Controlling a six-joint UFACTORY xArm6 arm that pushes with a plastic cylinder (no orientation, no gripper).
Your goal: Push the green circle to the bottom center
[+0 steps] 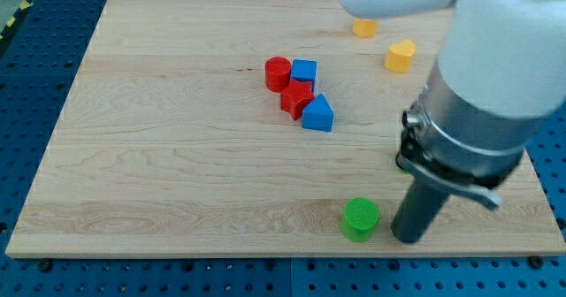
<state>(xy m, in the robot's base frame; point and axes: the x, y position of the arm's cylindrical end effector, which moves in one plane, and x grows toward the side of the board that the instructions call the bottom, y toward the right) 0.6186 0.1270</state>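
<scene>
Well up and to the view's left of my tip (408, 239), a red and blue cluster (299, 94) is being left alone. The green circle (361, 219) is lying just left of my tip, near the board's bottom edge. No jaws are being carried; nothing is held. The final leftward nudge toward bottom center is judged to be pending.

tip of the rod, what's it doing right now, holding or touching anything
My tip: no gripper, holds nothing; it sits down on the board just to the view's right of the green circle, with a small gap showing between them.
</scene>
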